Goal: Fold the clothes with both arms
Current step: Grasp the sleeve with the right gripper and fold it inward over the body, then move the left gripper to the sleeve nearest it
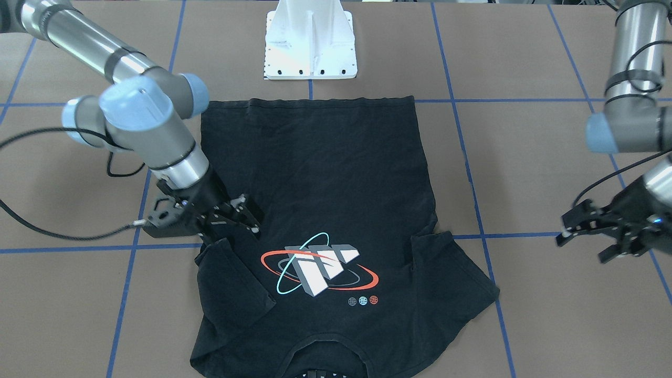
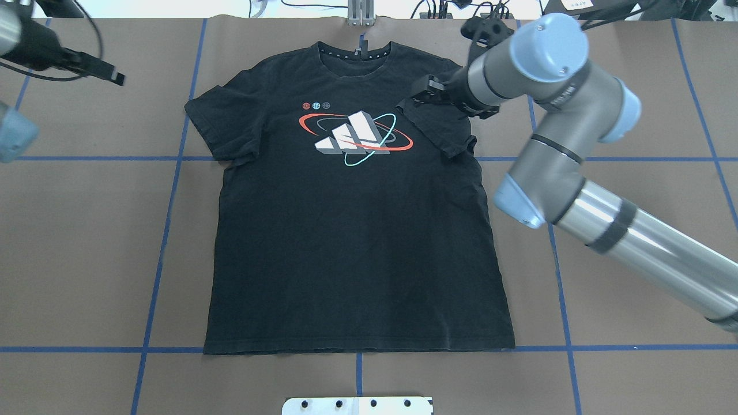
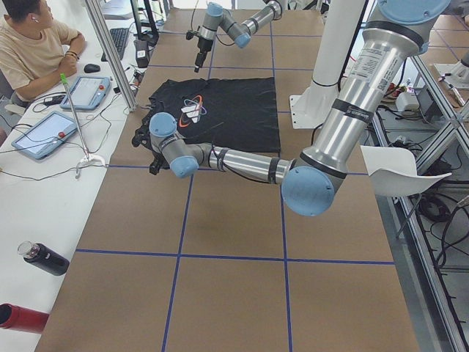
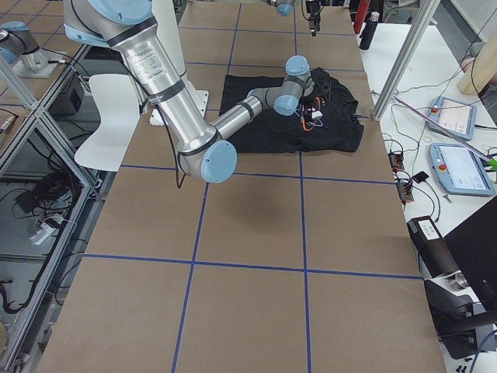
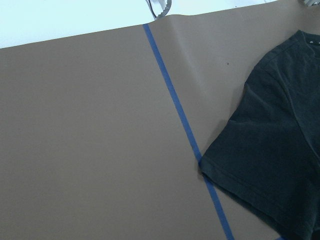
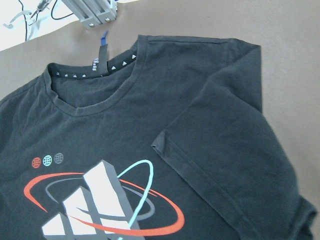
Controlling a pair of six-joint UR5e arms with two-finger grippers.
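The black T-shirt (image 1: 325, 173) (image 2: 351, 242) lies flat on the brown table, print (image 2: 354, 132) (image 6: 100, 200) facing up, collar at the far side from the robot. The sleeve (image 2: 438, 127) (image 6: 225, 140) on my right side is folded in over the chest. My right gripper (image 1: 251, 215) (image 2: 420, 95) moves well above that shoulder and looks open, with nothing in it. The other sleeve (image 5: 280, 150) lies spread flat. My left gripper (image 1: 577, 236) (image 2: 101, 68) hangs open above bare table, well off the shirt's left side. Neither wrist view shows its own fingers.
The white pedestal base (image 1: 311, 47) (image 2: 357, 405) stands just behind the shirt's hem. Blue tape lines (image 5: 182, 125) cross the table. A seated person (image 3: 29, 44) and tablets (image 3: 44, 136) are at a side bench beyond the collar end. Two bottles (image 3: 40, 258) lie there too.
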